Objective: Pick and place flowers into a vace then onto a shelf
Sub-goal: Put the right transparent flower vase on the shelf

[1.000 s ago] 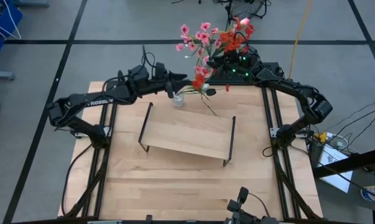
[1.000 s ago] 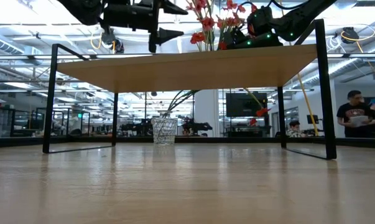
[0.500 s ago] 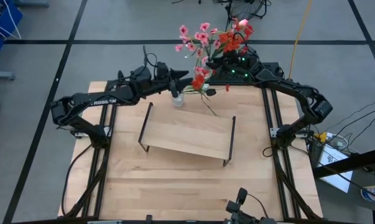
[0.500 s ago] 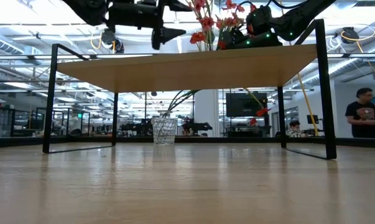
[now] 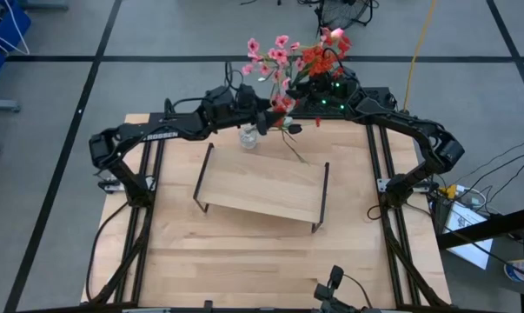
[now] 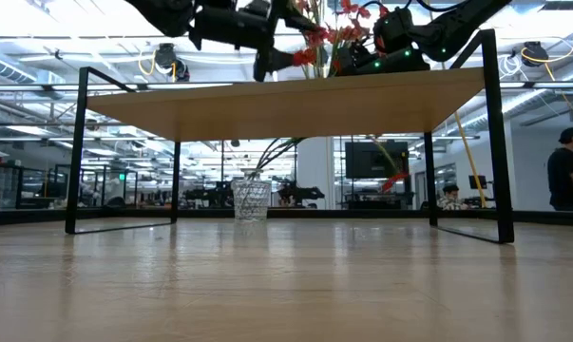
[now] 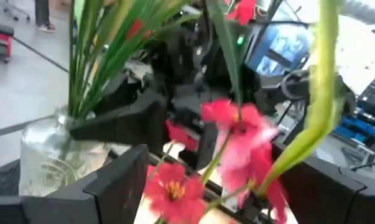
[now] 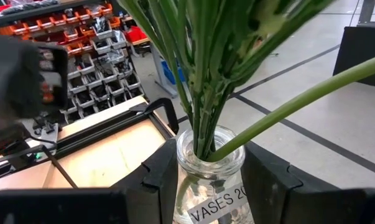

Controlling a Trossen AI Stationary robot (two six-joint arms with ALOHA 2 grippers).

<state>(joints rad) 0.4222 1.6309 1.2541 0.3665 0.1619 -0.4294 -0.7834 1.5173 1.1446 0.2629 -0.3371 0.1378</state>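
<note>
the right end effector (image 5: 331, 91) sits at the far edge of the table (image 5: 244, 261), behind the shelf (image 5: 262, 187). its own camera shows the glass vase (image 8: 209, 177) standing between its two dark fingers (image 8: 153, 180), which are spread to either side of the glass; whether the pads actually press on the vase cannot be told. a label on the glass reads "vases 20".

the left end effector (image 5: 257, 122) reaches in from the left, above the table's far edge and right beside the vase (image 5: 248, 136). in its wrist view its fingers (image 7: 122, 180) are apart, with red blossoms and green stems lying in the gap between them; they do not look clamped on any stem. the vase (image 7: 47, 155) shows just beside one finger.

the flowers (image 5: 288, 61) stand in the vase with their stems running roughly upright out of its mouth, the bunch leaning away toward the far side of the table, so the pink and red blossoms fan out beyond the table's edge in the high view. one long stem with a red bloom (image 5: 318, 123) droops out sideways toward the right arm. the green stems (image 8: 199, 81) gather tightly at the vase's neck.

the shelf stands near the table's middle, its long side running left to right and slightly skewed, on black end frames. seen from table height, another glass rests on the table behind the shelf, not on it, and both arms are above the shelf's board (image 6: 296, 104).
</note>
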